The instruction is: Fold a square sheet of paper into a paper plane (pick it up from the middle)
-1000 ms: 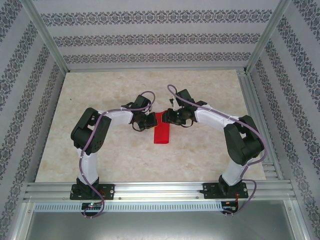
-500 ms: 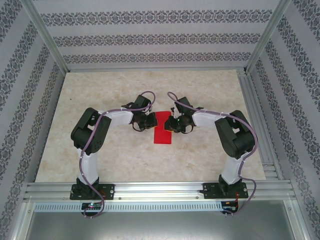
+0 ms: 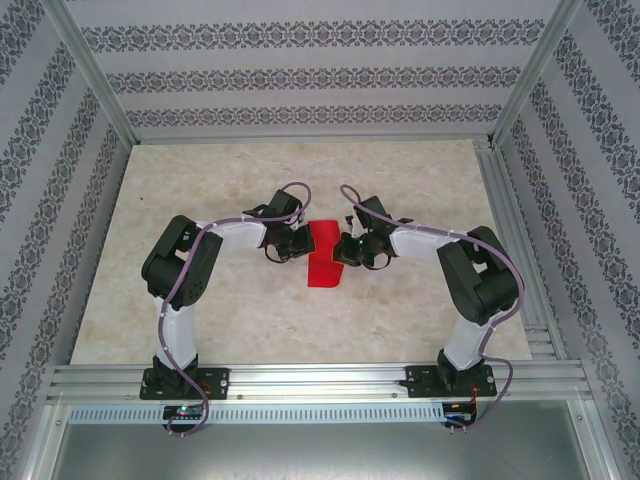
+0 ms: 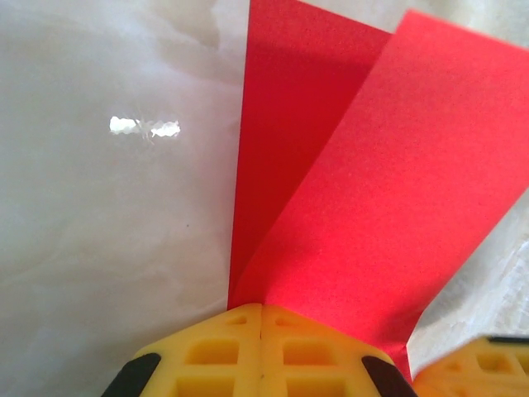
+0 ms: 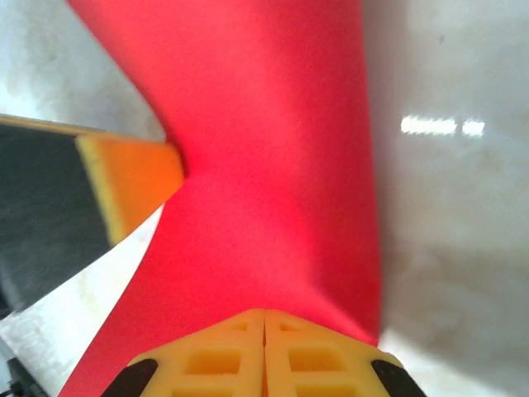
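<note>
The square sheet of paper [image 3: 323, 259] is bright red and folded lengthwise into a narrow strip at mid-table. In the left wrist view its two layers [image 4: 347, 190] splay apart in a V. My left gripper [image 3: 301, 246] is shut on the sheet's open left edges, with its yellow tips [image 4: 262, 308] pressed together on the red edge. From the other side, my right gripper [image 3: 344, 252] is shut on the paper [image 5: 273, 182], its tips [image 5: 264, 313] closed over it. The left gripper's fingertip [image 5: 124, 178] touches the sheet opposite. A paper plane is out of view.
The marble-patterned table [image 3: 200, 190] stretches out on all sides of the sheet. Patterned walls [image 3: 300, 75] enclose the back and sides. An aluminium rail [image 3: 320, 380] runs along the near edge, and another [image 3: 510, 230] runs down the right side.
My right gripper moved down onto the sheet's right side and closed on it. The left gripper stayed shut on the paper and did not move.
</note>
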